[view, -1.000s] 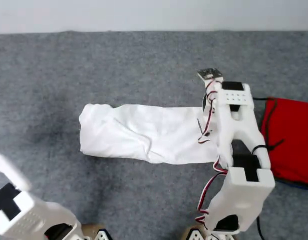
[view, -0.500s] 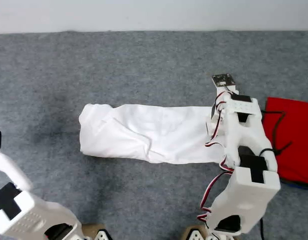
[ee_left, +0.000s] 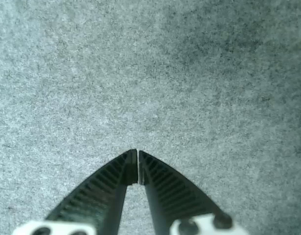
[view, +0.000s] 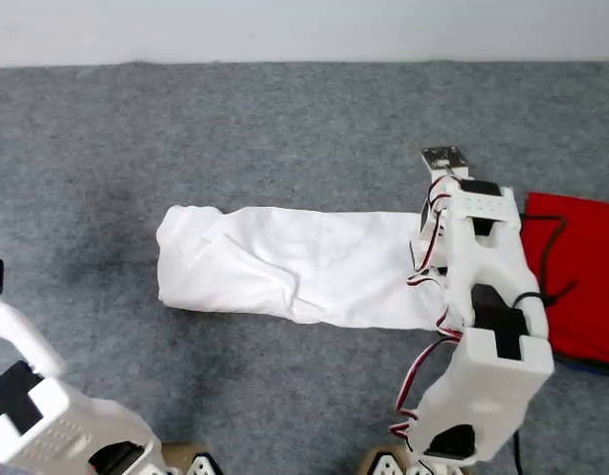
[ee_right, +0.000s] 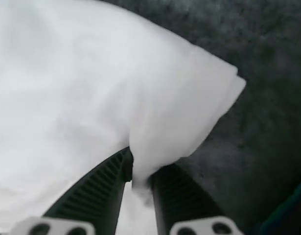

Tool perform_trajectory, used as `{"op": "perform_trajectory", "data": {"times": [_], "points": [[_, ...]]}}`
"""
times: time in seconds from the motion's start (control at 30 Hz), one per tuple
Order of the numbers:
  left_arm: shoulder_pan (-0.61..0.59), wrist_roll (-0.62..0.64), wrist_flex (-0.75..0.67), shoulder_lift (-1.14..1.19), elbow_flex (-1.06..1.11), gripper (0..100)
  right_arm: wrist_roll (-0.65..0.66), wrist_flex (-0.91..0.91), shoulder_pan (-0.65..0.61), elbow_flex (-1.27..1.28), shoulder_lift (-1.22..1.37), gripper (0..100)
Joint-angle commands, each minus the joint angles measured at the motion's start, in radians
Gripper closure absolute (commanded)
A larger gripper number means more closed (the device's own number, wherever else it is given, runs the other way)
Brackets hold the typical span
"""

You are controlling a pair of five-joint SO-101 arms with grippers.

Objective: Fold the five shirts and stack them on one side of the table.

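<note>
Earlier the right arm [view: 482,297] slid toward the red shirt [view: 581,267], and it is moving now. Its right gripper [ee_right: 140,178] is keeping its jaws pinched on a fold at the end of the white shirt [view: 284,262]. The white shirt is lying on the grey counter [view: 284,119] as a long band, its long axis running side to side, with the gripped end pointing at the nearby red shirt and the rumpled end pointing away. The left gripper [ee_left: 137,159] is hovering over bare counter well apart from the red shirt, jaws pressed together on nothing.
</note>
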Motion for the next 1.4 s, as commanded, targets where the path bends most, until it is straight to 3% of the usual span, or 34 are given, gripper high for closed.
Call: {"op": "perform_trajectory", "data": {"times": [0.0,0.33,0.73,1.37], "points": [[0.006,-0.008,0.021,-0.064,-0.007,98,-0.002,0.073,-0.071,-0.081,-0.134,98.9],[0.002,0.008,0.021,-0.066,-0.008,98,-0.002,0.228,-0.417,-0.219,-0.337,99.0],[0.006,0.051,0.015,-0.064,-0.007,98,0.0,0.101,-0.728,-0.397,-0.193,99.0],[0.008,0.086,0.0,-0.063,-0.005,98,0.041,0.18,-0.9,-1.057,0.42,98.7]]}}
